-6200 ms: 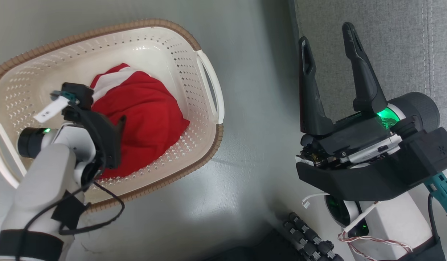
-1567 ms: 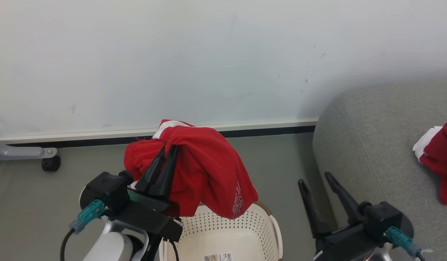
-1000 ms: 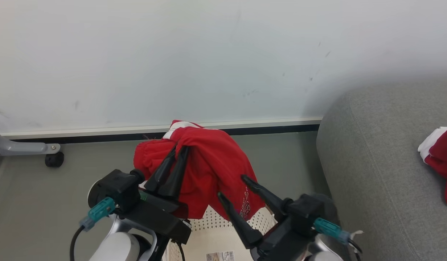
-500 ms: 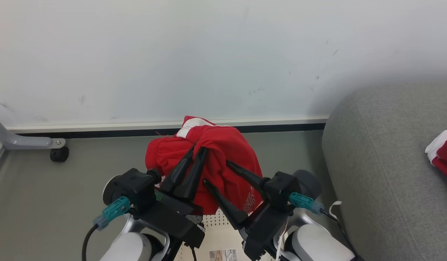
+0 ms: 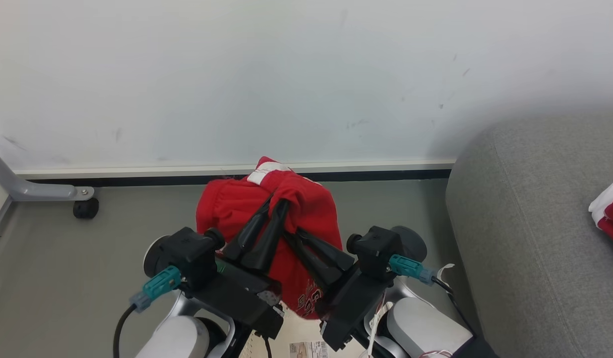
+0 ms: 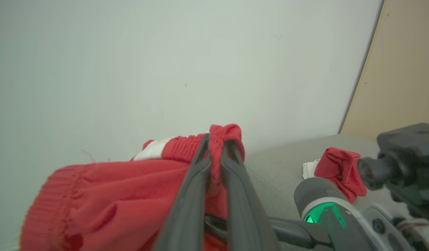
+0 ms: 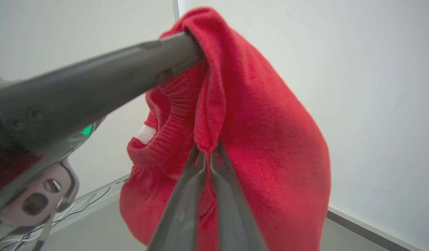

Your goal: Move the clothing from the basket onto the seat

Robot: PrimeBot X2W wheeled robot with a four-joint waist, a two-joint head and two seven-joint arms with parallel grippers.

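At the far left a grey metal leg [image 5: 33,191] with a black caster [image 5: 85,209] stands on the floor [image 5: 62,278] against the pale wall [image 5: 286,74]. The left arm rises from the lower left, its fingers slanting up and to the right. The left gripper [image 5: 278,205] is pinched tight on a bunched fold near the top of the red garment [image 5: 316,209]; in the left wrist view the fold sticks up between the tips of the left gripper [image 6: 218,143] while the ribbed waistband and a white panel hang to the left. The garment hangs in the air above the basket [image 5: 302,332], of which a strip of cream bottom and a barcode sticker [image 5: 306,349] show between the two arms. The right arm comes in from the lower right, fingers slanting up and to the left under the left ones. The right gripper [image 5: 292,234] is closed on a lower fold of the same garment, seen clamped in the right wrist view [image 7: 205,150]. Farther right is the grey seat [image 5: 535,223], well apart from the held cloth. A second red garment [image 5: 610,211] with white trim lies on it at the edge of view.
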